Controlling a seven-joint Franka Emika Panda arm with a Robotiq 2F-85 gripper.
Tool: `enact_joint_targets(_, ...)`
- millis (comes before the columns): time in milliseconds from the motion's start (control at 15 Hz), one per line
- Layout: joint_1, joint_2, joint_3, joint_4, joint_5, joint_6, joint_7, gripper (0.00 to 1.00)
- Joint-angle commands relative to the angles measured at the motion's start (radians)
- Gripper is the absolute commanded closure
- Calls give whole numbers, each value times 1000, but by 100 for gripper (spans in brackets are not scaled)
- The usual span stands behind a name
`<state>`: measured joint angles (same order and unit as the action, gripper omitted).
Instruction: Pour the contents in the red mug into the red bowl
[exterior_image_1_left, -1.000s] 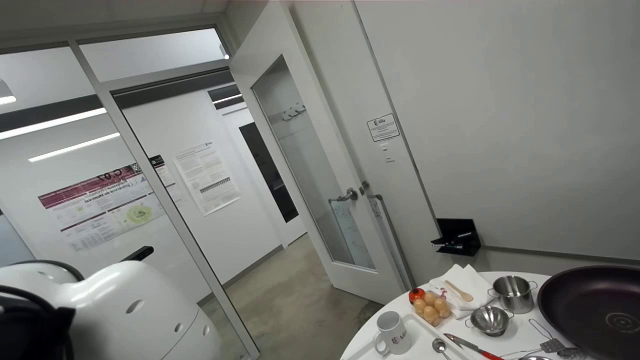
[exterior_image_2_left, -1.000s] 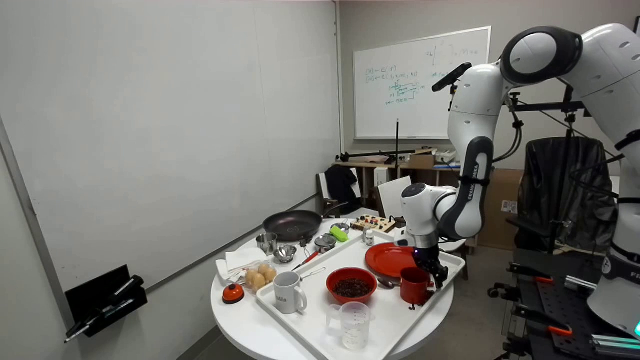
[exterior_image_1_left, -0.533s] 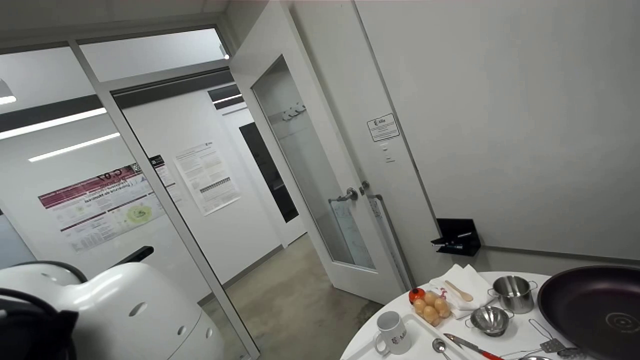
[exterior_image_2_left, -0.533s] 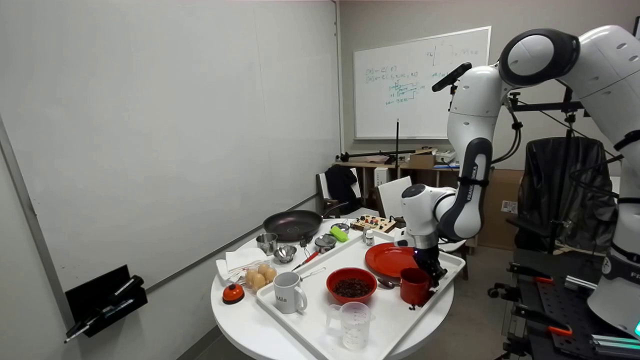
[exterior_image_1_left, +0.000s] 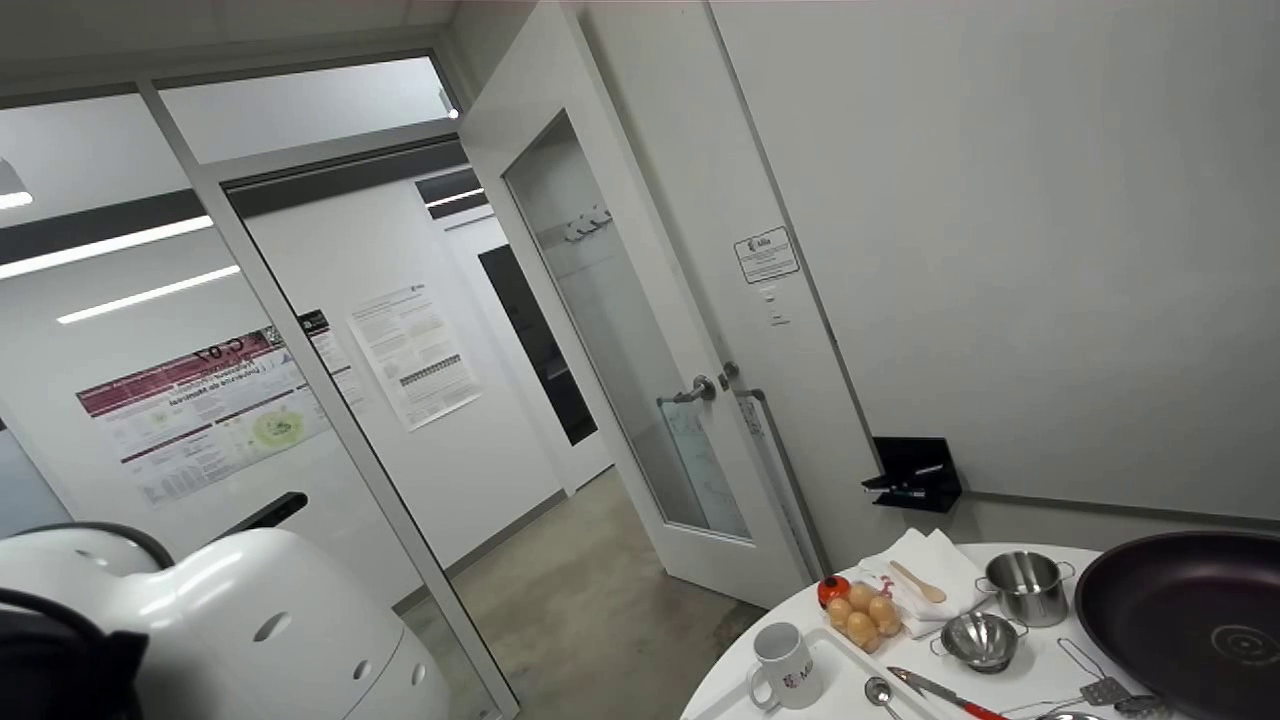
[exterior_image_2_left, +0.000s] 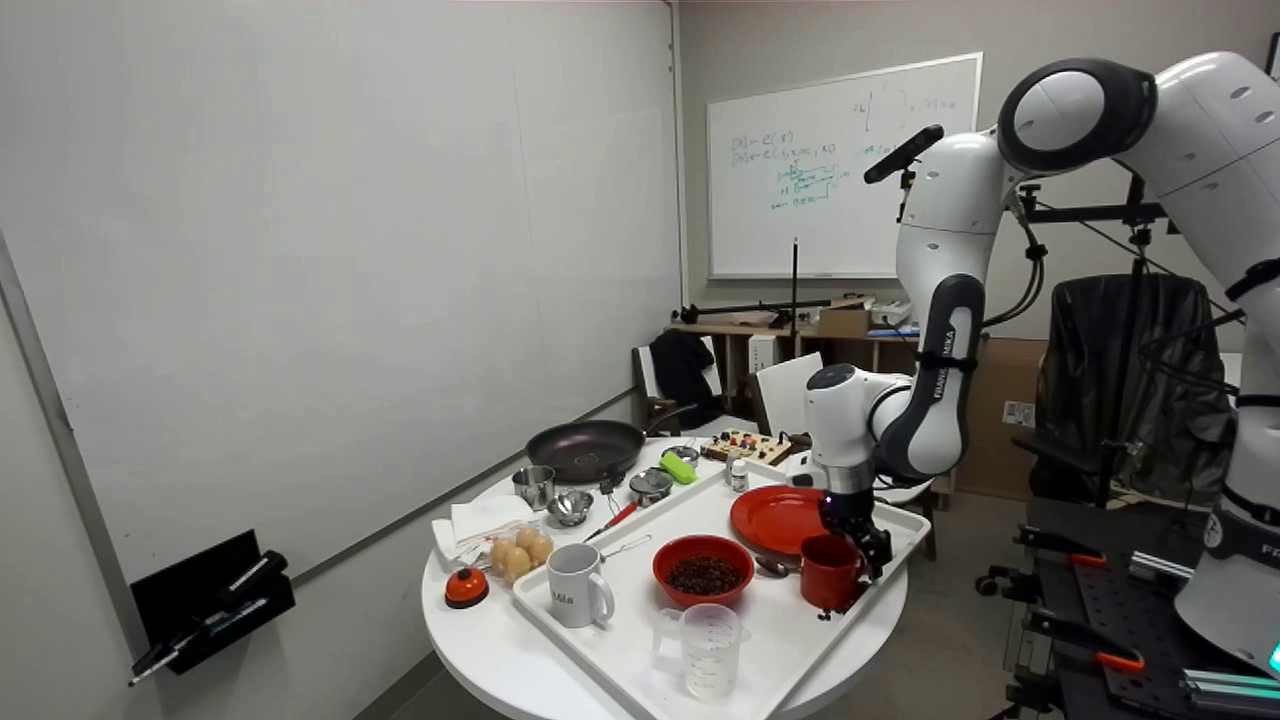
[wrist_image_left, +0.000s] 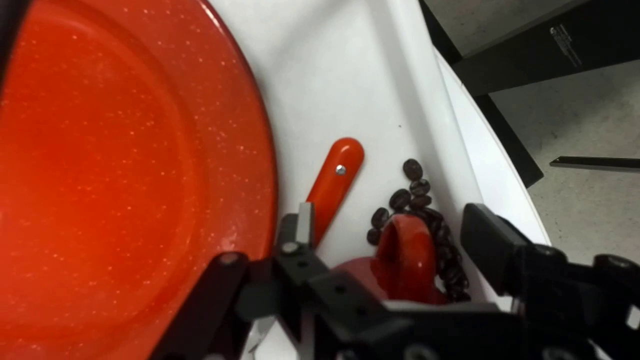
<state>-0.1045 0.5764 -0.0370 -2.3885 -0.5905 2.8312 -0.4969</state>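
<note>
The red mug (wrist_image_left: 415, 265) (wrist view) is part-hidden.

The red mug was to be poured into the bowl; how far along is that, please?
Looks done: the bowl holds dark bits, source unclear. Under way: the open hand has the handle of the upright mug between its fingers. Left, probably: letting go of the handle; the mug's inside is hidden.

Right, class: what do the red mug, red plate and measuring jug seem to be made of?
Red mug: glossy, perhaps enamelled metal or glazed ceramic; its handle shows shiny highlights in the wrist view.
Red plate: probably enamelled metal, glossy finish; pale speckles and a dark rim suggest it, though melamine is possible.
Measuring jug: likely clear, smooth plastic, possibly glass; its translucent wall carries faint marks.
</note>
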Motion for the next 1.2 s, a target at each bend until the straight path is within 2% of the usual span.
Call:
enact_joint_targets(0, -23, -6, 18, -4, 27, 29, -30, 44)
enact_joint_targets(133, -26, -6, 18, -3, 26, 39, -30, 51)
enact_joint_targets(533, -47, -8, 23, -4, 32, 66, -38, 96)
enact_joint_targets(600, -54, -9, 27, -4, 36, 70, -42, 100)
enact_joint_targets(733, -65, -16, 30, -12, 40, 86, -43, 96)
enact_joint_targets(1133, -79, -76, 38, -53, 47, 101, -46, 96)
